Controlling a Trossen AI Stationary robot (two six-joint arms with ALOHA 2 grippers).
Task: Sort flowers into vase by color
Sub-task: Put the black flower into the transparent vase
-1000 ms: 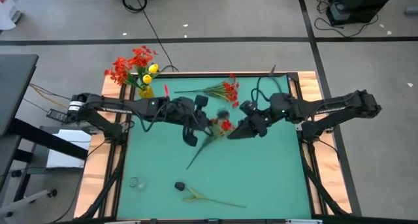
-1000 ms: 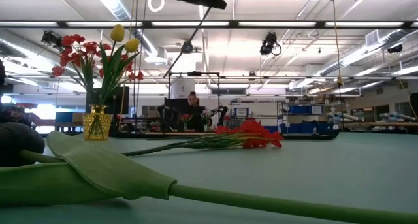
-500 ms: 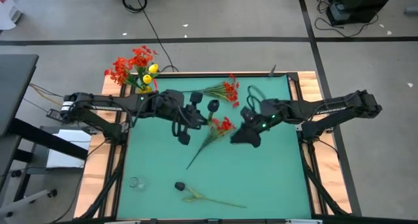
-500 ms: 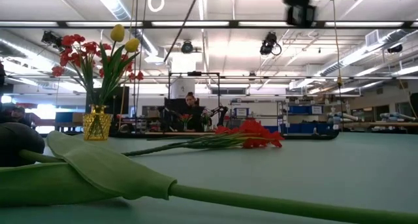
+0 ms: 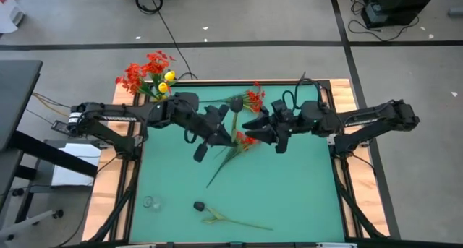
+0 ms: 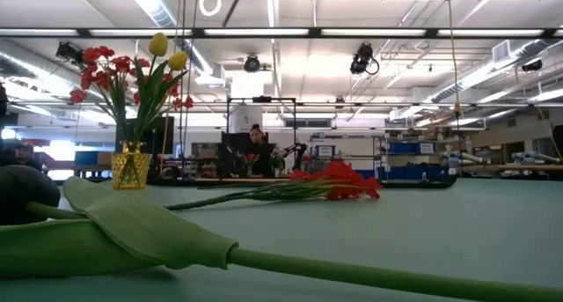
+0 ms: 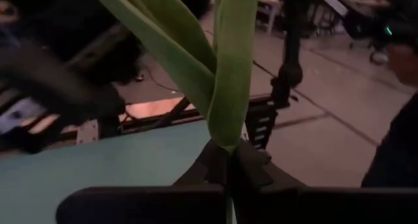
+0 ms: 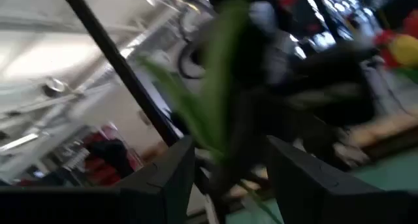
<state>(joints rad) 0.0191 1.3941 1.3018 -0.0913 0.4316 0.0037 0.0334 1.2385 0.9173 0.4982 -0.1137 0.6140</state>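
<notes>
Held above mid-table, the dark tulip (image 5: 247,139) has its stem pinched in the closed left gripper (image 5: 230,137); the right gripper (image 5: 248,125), fingers apart, flanks it, probably a handover toward the vase (image 5: 160,97) at ten o'clock.

Table top (image 5: 289,197) is teal-green, framed by a light wooden border (image 5: 120,177) on a dark metal frame. Surrounding floor (image 5: 239,16) is grey concrete marked with dark tape lines (image 5: 217,44); a black cable (image 5: 171,32) runs across it toward the table. A grey desk edge (image 5: 16,96) sits at one side. Low view: large hall, exposed ceiling with long fluorescent strips (image 6: 145,3), hanging fixtures (image 6: 362,60), shelving and workstations (image 6: 413,157) behind, a person (image 6: 258,143) seated far back.
</notes>
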